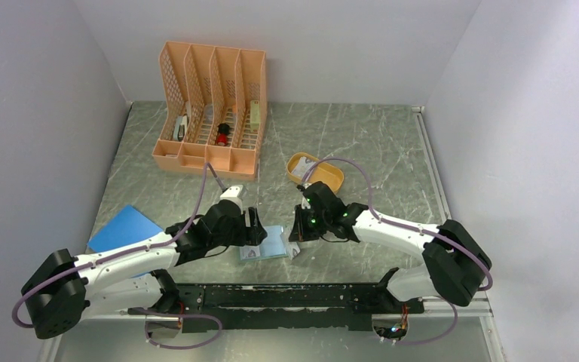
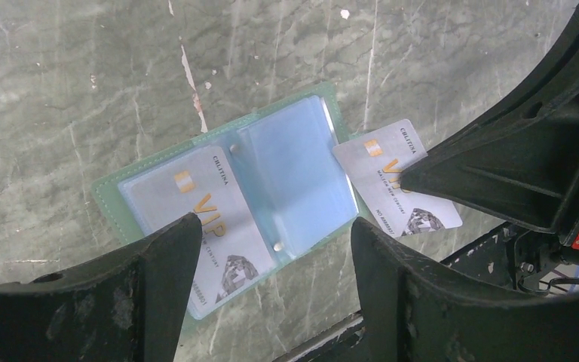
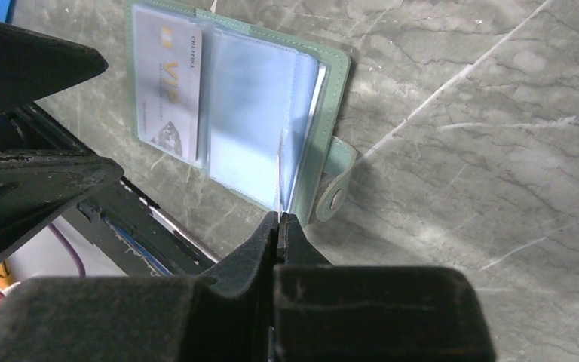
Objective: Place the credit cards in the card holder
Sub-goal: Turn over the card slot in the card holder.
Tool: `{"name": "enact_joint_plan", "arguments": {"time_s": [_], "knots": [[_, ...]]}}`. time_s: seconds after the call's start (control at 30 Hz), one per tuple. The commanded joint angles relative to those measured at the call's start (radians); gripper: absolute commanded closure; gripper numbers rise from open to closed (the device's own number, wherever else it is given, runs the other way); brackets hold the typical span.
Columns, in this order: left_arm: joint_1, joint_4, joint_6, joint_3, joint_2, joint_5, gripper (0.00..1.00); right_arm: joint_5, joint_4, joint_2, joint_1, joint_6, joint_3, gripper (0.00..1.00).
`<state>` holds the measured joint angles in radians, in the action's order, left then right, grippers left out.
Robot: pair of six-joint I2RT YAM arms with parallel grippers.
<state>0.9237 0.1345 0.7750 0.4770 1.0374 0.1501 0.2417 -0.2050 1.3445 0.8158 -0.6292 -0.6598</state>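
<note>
Black fingers (image 2: 143, 294) of the left gripper (image 2: 275, 220) fill the foreground of the left wrist view. They are spread wide with nothing between them, poised over the open card holder (image 2: 294, 173); whether they touch it cannot be told.

Largest in the scene is the grey marbled table (image 1: 377, 143), which carries everything else.

Both arms reach inward from the near edge, and their tips almost meet over the near centre of the table.

At the far left stands a peach desk organiser (image 1: 211, 98) with four upright compartments that hold small items.

A bright blue sheet (image 1: 124, 228) lies flat at the near left, partly under the left arm.

An orange oval tray (image 1: 332, 181) sits right of centre, just beyond the right arm's wrist.

The card holder lies open and flat between the two grippers. Its pale teal inside faces up, showing clear pockets, and a snap tab (image 3: 335, 181) projects from its right side.

The right gripper (image 3: 279, 220) is clenched, its fingers pressed together on the edge of the held card (image 2: 381, 162). This pale grey card meets the holder's right edge, and whether it has entered a pocket cannot be told.

A second pale grey credit card, the pocketed card (image 2: 211, 219), has gold VIP lettering and sits inside the left pocket.
</note>
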Motion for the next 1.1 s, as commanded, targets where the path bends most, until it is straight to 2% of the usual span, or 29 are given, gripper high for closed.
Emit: {"name": "enact_joint_plan", "arguments": {"time_s": [0.0, 0.53, 1.07], "knots": [[0.002, 0.014, 0.005, 0.001, -0.011, 0.023, 0.24, -0.034, -0.023, -0.013, 0.003, -0.013, 0.007, 1.00], [0.002, -0.046, -0.009, -0.020, 0.001, -0.045, 0.25, 0.017, -0.012, 0.048, 0.003, -0.029, -0.009, 1.00], [0.002, -0.065, -0.038, 0.006, 0.095, -0.100, 0.27, 0.110, 0.081, 0.084, 0.005, -0.064, -0.006, 1.00]]}}
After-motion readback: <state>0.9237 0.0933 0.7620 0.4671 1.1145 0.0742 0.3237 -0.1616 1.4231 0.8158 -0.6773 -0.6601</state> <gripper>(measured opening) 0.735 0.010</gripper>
